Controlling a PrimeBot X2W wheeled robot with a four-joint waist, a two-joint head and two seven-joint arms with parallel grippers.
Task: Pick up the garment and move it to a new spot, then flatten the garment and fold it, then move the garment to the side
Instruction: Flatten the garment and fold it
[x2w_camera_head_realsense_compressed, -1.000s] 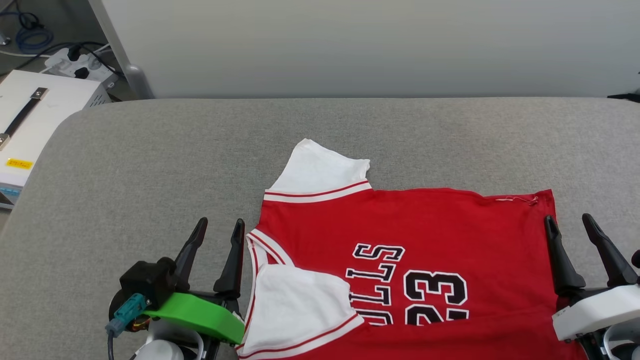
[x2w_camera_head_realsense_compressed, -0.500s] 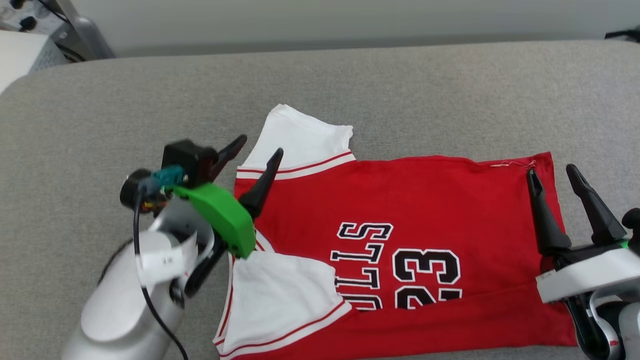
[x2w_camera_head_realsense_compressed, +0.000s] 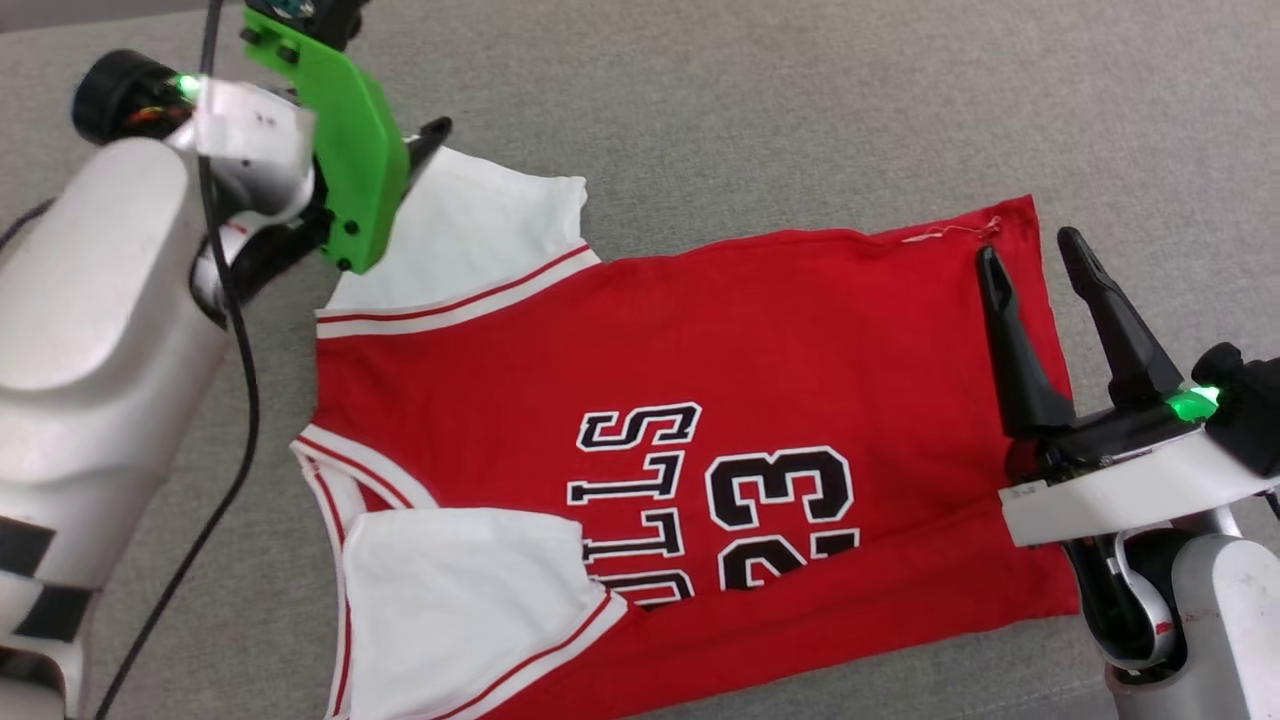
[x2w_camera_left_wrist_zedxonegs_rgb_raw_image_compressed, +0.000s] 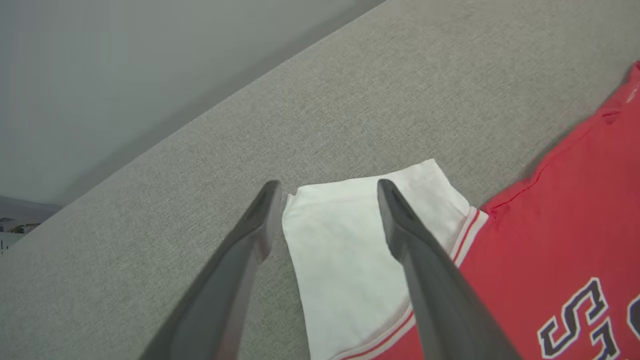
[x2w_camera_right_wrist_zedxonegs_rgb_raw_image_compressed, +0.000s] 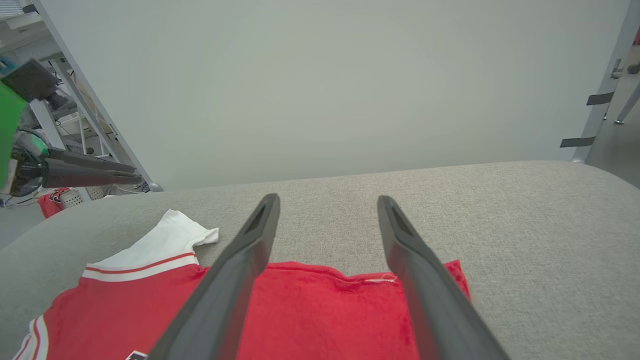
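Reaches the far sleeve (x2w_camera_left_wrist_zedxonegs_rgb_raw_image_compressed: 350, 240) now with left gripper (x2w_camera_left_wrist_zedxonegs_rgb_raw_image_compressed: 325, 187), up from beside the collar a second back, with the head camera tilted lower as well. Grey cushion (x2w_camera_head_realsense_compressed: 750, 100) underneath. Garment (x2w_camera_head_realsense_compressed: 700, 400) flat, lettering up, long axis left to right. Both grippers spread wide, empty. Left straddling sleeve edge, nearest; right gripper (x2w_camera_head_realsense_compressed: 1030, 247) over hem corner.

Head view: jersey (x2w_camera_head_realsense_compressed: 800, 350) cut off at btm edge; folded sleeve (x2w_camera_head_realsense_compressed: 450, 590) covers start of lettering (x2w_camera_head_realsense_compressed: 630, 490), red fold (x2w_camera_head_realsense_compressed: 850, 600) hides part of the no. (x2w_camera_head_realsense_compressed: 780, 505); green mount (x2w_camera_head_realsense_compressed: 350, 170) hides most of left gripper (x2w_camera_left_wrist_zedxonegs_rgb_raw_image_compressed: 328, 186).
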